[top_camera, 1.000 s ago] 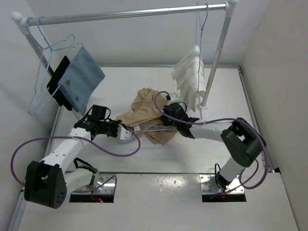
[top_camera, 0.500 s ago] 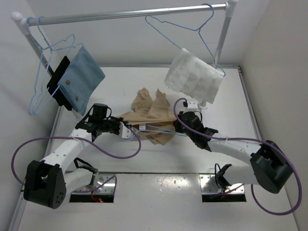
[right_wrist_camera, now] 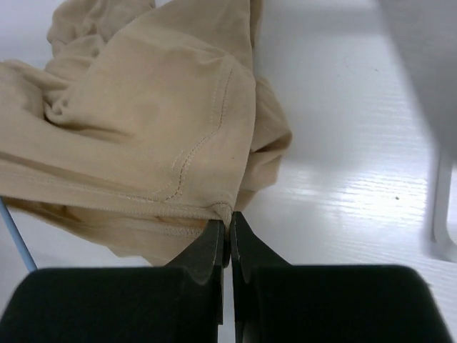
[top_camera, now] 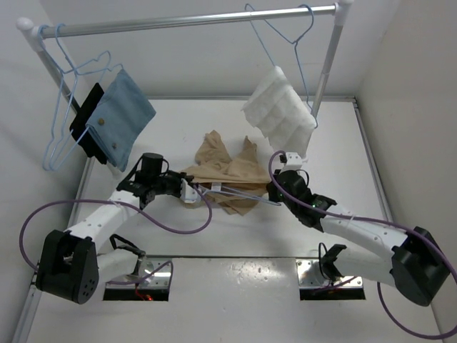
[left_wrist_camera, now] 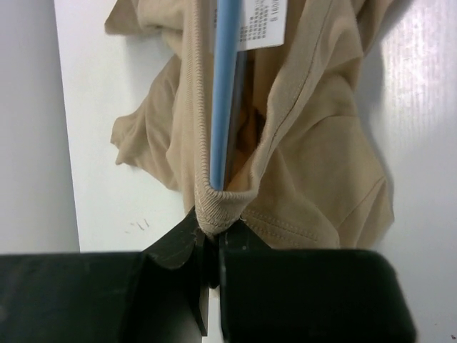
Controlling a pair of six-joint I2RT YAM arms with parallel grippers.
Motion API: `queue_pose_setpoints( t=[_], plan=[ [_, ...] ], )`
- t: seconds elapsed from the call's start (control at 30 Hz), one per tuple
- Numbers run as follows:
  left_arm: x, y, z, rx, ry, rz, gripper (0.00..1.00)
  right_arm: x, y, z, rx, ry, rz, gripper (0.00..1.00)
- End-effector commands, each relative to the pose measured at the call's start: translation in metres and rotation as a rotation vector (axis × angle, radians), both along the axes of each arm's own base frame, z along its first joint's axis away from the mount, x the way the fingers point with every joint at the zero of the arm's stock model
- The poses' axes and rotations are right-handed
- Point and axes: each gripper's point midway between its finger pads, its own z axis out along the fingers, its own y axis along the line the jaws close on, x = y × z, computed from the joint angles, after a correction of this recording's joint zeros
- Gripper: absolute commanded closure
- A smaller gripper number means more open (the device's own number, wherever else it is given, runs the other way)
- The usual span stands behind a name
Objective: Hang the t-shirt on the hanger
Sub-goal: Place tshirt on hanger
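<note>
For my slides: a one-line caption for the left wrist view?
Left gripper shut on the collar of the limp tan fabric t-shirt, thin pale-blue wire hanger threaded inside.

Left gripper [left_wrist_camera: 212,239] sits at the bottom edge, black jaws pinched tight on a ribbed band of the t-shirt [left_wrist_camera: 321,164]. The tan cloth spreads upward from the pinch, bunched and folded on the white table [left_wrist_camera: 421,107]. Hanger [left_wrist_camera: 223,93] wire, pale blue, runs straight down from the top into the opening just above the jaws. A white printed label [left_wrist_camera: 260,25] lies beside the wire at the top.
</note>
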Motion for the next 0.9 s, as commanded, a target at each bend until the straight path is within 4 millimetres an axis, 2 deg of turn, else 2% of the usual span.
queue_pose_setpoints(
  t=[0.0, 0.13, 0.3, 0.37, 0.43, 0.47, 0.5, 0.53, 0.6, 0.7, 0.73, 0.87],
  plan=[
    [0.026, 0.111, -0.023, 0.325, -0.016, 0.487, 1.00, -0.008, -0.056, -0.007, -0.222, 0.022, -0.113, 1.00],
    [0.019, 0.106, -0.027, 0.319, 0.012, 0.447, 1.00, -0.014, -0.042, -0.009, -0.181, 0.022, -0.010, 1.00],
    [0.023, 0.099, -0.017, 0.274, -0.021, 0.437, 1.00, -0.022, -0.032, -0.012, -0.142, 0.076, 0.032, 1.00],
    [0.024, 0.104, -0.023, 0.262, 0.009, 0.496, 1.00, -0.023, -0.034, -0.014, -0.132, 0.090, 0.000, 1.00],
    [0.036, 0.106, -0.010, 0.212, 0.009, 0.561, 1.00, -0.025, -0.043, -0.017, -0.154, 0.104, -0.038, 1.00],
    [0.035, 0.106, -0.008, 0.176, 0.039, 0.582, 1.00, -0.028, -0.045, -0.020, -0.159, 0.120, -0.043, 1.00],
    [0.035, 0.103, -0.005, 0.157, 0.054, 0.567, 1.00, -0.028, -0.046, -0.020, -0.155, 0.118, -0.058, 1.00],
    [0.028, 0.092, -0.007, 0.121, 0.105, 0.499, 1.00, -0.030, -0.048, -0.025, -0.172, 0.138, -0.058, 1.00],
    [0.029, 0.087, 0.007, 0.085, 0.076, 0.463, 1.00, -0.030, -0.048, -0.028, -0.166, 0.158, -0.085, 1.00],
    [0.018, 0.079, 0.014, 0.063, 0.069, 0.369, 1.00, -0.029, -0.053, -0.035, -0.202, 0.189, -0.116, 1.00],
    [0.012, 0.073, 0.010, 0.048, 0.099, 0.343, 1.00, -0.029, -0.054, -0.038, -0.206, 0.196, -0.130, 1.00],
    [0.009, 0.072, 0.013, 0.061, 0.092, 0.313, 1.00, -0.027, -0.059, -0.041, -0.203, 0.213, -0.181, 1.00]
  ],
)
